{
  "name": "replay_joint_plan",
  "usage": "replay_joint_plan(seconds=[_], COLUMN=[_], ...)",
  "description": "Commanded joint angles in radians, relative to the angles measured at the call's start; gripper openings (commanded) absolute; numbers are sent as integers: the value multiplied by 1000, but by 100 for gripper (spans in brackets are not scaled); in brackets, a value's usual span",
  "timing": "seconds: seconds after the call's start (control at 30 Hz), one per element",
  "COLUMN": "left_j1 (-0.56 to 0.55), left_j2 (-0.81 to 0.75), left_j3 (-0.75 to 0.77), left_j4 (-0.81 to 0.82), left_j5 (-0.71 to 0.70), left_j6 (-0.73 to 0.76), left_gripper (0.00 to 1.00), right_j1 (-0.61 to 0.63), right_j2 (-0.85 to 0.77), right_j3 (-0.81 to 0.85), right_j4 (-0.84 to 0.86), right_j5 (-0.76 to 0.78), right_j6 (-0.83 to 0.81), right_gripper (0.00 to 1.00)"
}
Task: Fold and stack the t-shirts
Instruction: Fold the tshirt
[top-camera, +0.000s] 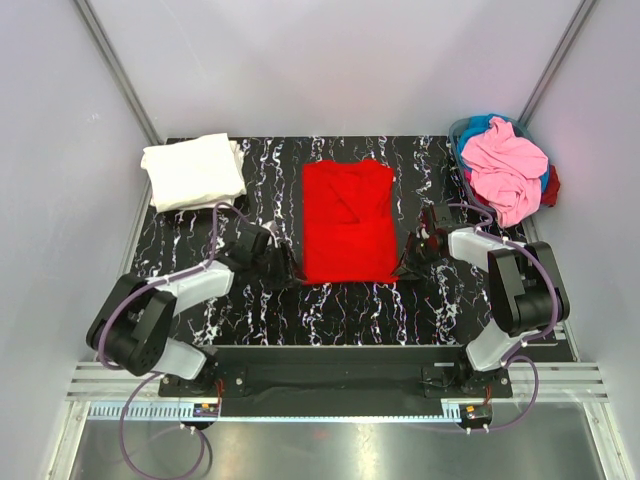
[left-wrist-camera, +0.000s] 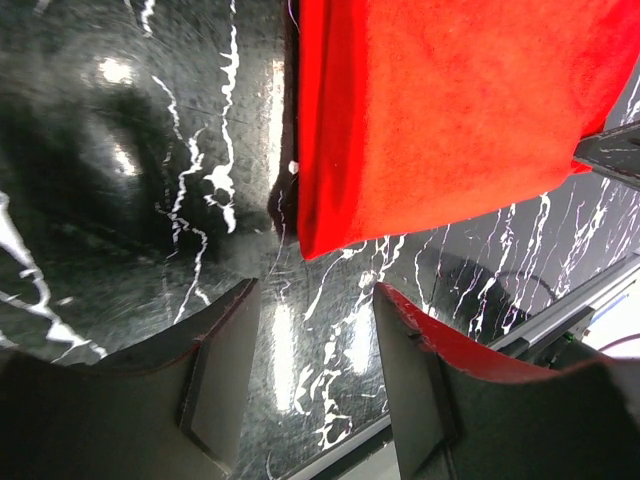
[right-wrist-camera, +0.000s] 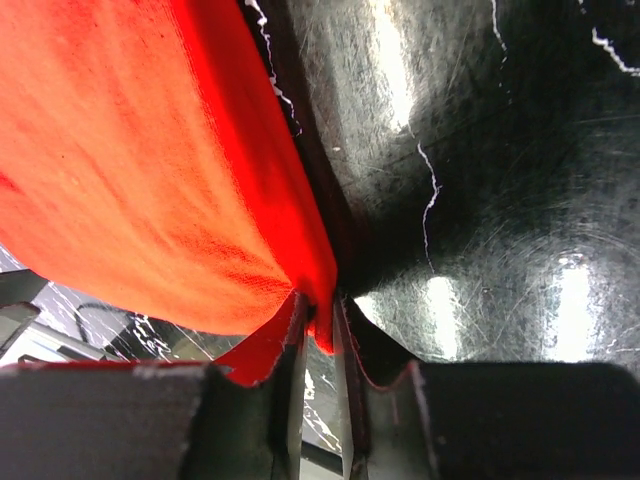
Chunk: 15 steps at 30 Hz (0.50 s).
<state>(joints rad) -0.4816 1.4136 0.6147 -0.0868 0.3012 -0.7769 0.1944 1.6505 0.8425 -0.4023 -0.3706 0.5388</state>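
Note:
A red t-shirt (top-camera: 347, 220) lies folded into a long rectangle in the middle of the black marbled table. My left gripper (top-camera: 285, 268) sits at the shirt's near left corner. In the left wrist view it (left-wrist-camera: 315, 305) is open and empty, with the red corner (left-wrist-camera: 400, 120) just ahead of its fingertips. My right gripper (top-camera: 408, 262) is at the near right corner. In the right wrist view it (right-wrist-camera: 320, 325) is shut on the edge of the red shirt (right-wrist-camera: 150, 190). A folded white t-shirt (top-camera: 193, 170) lies at the far left.
A blue basket (top-camera: 462, 135) at the far right holds a crumpled pink shirt (top-camera: 505, 170) and other clothes. White walls with metal rails enclose the table. The table's near edge rail (top-camera: 330, 355) runs just behind both arm bases.

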Motion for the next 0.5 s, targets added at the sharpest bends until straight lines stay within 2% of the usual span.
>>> replay_joint_plan(seconds=[0.0, 0.37, 0.47], left_j1=[-18, -45, -54], left_j2=[37, 140, 160], left_j3=[3, 17, 28], left_j4=[84, 148, 147], left_j5=[-31, -63, -68], left_j6=[-31, -74, -73], left_gripper=[53, 53, 49], right_j1=[4, 4, 4], right_j2=[-5, -8, -6], right_j3=[-10, -17, -14], right_j4=[43, 59, 57], right_j5=[24, 25, 25], right_j6=[6, 3, 4], right_gripper=[22, 22, 20])
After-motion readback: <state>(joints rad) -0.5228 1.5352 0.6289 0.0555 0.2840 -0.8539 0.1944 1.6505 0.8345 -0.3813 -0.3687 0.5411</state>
